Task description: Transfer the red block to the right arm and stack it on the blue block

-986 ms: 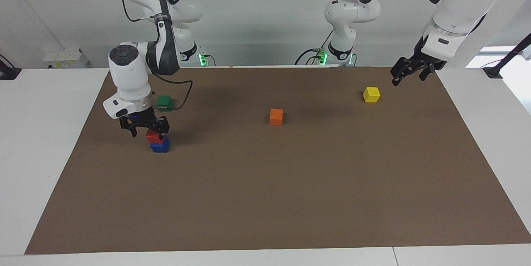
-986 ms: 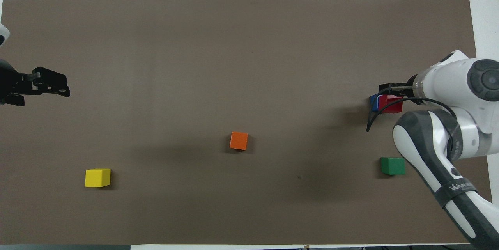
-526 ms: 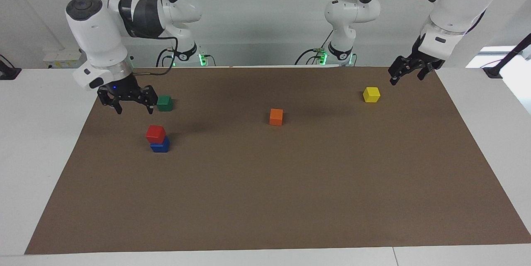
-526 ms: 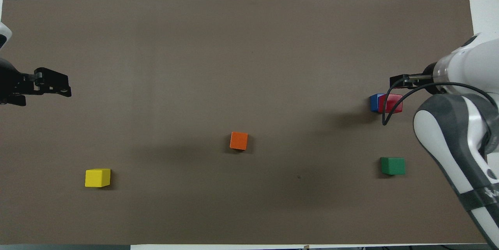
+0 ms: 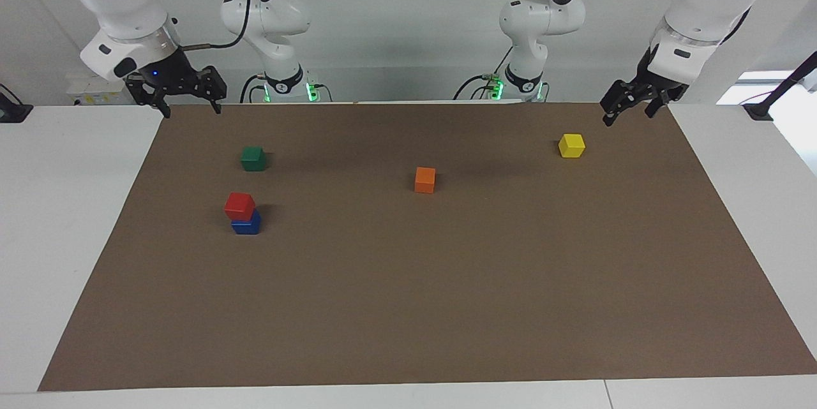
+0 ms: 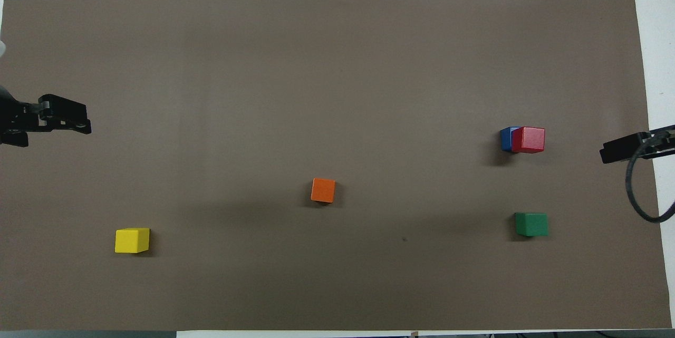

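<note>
In the facing view, our right gripper (image 5: pixel 185 93) has climbed away from the stack within the last second and now hangs empty, fingers spread wide, over the mat's edge at about eleven o'clock from the red block (image 5: pixel 239 205). That block sits on the blue block (image 5: pixel 246 225), untouched, so we judge the stacking done. Our left gripper (image 5: pixel 629 107) waits near the yellow block (image 5: pixel 571 145); it is fully open.

In the overhead view, the red block (image 6: pixel 528 139) covers most of the blue block (image 6: pixel 507 138), slightly offset. The right gripper (image 6: pixel 627 147) has cleared to three o'clock; the left gripper (image 6: pixel 66 121) idles.
</note>
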Controlling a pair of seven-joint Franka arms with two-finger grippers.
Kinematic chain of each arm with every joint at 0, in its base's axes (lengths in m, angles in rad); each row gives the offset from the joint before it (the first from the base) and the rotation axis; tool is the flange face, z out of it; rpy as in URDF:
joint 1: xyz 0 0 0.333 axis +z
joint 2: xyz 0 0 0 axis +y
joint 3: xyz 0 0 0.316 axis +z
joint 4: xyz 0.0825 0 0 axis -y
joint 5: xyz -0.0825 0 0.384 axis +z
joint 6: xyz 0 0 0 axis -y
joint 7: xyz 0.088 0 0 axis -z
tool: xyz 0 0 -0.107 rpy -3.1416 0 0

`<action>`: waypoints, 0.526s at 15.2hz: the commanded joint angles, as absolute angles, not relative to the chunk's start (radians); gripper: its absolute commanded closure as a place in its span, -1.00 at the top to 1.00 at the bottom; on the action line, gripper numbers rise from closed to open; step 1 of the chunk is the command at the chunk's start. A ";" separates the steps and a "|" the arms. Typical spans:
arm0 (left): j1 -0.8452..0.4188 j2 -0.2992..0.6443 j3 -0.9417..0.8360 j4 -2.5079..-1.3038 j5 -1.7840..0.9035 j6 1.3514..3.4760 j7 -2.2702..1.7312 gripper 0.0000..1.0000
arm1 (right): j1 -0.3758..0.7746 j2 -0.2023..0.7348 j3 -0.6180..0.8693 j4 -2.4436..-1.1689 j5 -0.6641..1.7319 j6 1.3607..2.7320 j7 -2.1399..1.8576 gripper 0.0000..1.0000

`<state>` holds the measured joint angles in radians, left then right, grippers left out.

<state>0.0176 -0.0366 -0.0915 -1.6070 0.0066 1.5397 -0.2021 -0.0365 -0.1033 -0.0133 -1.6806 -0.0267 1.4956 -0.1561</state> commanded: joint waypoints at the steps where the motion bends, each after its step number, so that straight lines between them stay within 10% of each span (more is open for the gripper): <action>1: 0.014 -0.049 -0.091 -1.614 0.021 1.526 -0.216 1.00 | -0.064 -0.055 -0.009 -1.585 0.000 1.457 -0.181 1.00; 8: 0.014 -0.049 -0.091 -1.614 0.021 1.526 -0.216 1.00 | -0.061 -0.037 -0.009 -1.555 -0.002 1.463 -0.178 1.00</action>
<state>0.0177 -0.0366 -0.0915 -1.6070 0.0066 1.5387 -0.2025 -0.0500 -0.0516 -0.0131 -1.5833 -0.0197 1.4882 -0.1595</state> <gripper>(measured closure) 0.000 0.000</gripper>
